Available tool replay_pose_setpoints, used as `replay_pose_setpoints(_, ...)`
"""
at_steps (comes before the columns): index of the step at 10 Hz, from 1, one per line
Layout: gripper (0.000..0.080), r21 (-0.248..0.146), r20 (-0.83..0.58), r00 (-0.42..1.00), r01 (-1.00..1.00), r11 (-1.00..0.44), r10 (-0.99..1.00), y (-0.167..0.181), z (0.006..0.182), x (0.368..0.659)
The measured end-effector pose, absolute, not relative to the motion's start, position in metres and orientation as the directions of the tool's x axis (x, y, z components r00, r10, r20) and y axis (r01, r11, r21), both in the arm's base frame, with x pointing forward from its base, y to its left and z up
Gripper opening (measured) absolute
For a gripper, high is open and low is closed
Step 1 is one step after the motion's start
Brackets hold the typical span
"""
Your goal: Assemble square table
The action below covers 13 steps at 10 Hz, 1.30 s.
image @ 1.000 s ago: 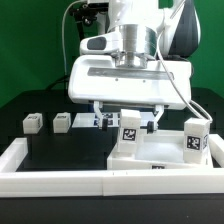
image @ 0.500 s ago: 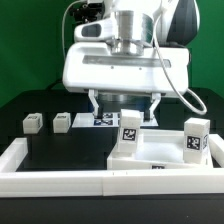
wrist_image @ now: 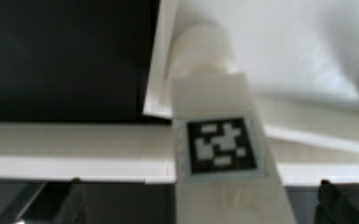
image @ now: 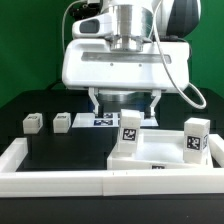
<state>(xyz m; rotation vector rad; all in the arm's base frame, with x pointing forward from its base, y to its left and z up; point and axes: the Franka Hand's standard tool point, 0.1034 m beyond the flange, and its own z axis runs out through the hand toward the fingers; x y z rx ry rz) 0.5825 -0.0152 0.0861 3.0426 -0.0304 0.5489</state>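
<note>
- The square table's slab (image: 165,153) lies flat at the exterior view's right, just behind the white rail (image: 60,178).
- The middle leg (image: 129,130) stands up on the slab's corner, and the right leg (image: 196,138) stands at its other side.
- The far leg (image: 32,122) and the near leg (image: 61,121) sit well apart from the slab on the black table (image: 40,150).
- The gripper (image: 125,103) hangs over the middle leg, its fingers spread wide and holding nothing.
- The wrist view is blurry, but there the middle leg (wrist_image: 211,120) seems to touch neither finger.

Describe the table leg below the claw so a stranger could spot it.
Find the white square slab at the exterior view's right. The leg stands upright at its left corner, directly below the open claw. The other upright leg stands farther right, away from the claw.
</note>
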Motion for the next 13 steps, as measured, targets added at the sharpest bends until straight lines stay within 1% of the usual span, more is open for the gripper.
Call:
replay_pose_setpoints(1, 0.0649, 0.027, 0.280, 0.960, -0.026, -0.999, -0.017, -0.013, 0.084, 0.584)
replay_pose_setpoints(2, 0.0649, 0.018, 0.233, 0.972, -0.026, -1.000, -0.021, -0.013, 0.082, 0.585)
replay_pose_setpoints(4, 0.0649, -0.010, 0.081, 0.996, -0.027, -1.000, -0.028, -0.012, 0.076, 0.583)
replay_pose_setpoints(5, 0.0649, -0.014, 0.052, 0.998, -0.028, -0.999, -0.029, -0.013, 0.075, 0.585)
replay_pose_setpoints(9, 0.0649, -0.011, 0.066, 0.997, -0.028, -1.000, -0.029, -0.013, 0.075, 0.587)
replay_pose_setpoints(10, 0.0542, -0.011, 0.069, 0.997, -0.028, -1.000, -0.029, -0.014, 0.076, 0.588)
replay_pose_setpoints(11, 0.0542, -0.011, 0.070, 0.997, -0.029, -1.000, -0.030, -0.014, 0.076, 0.589)
replay_pose_setpoints(12, 0.0311, -0.011, 0.070, 0.997, -0.030, -0.999, -0.031, -0.015, 0.076, 0.589)
replay_pose_setpoints(13, 0.0289, -0.011, 0.071, 0.997, -0.032, -0.999, -0.033, -0.016, 0.077, 0.589)
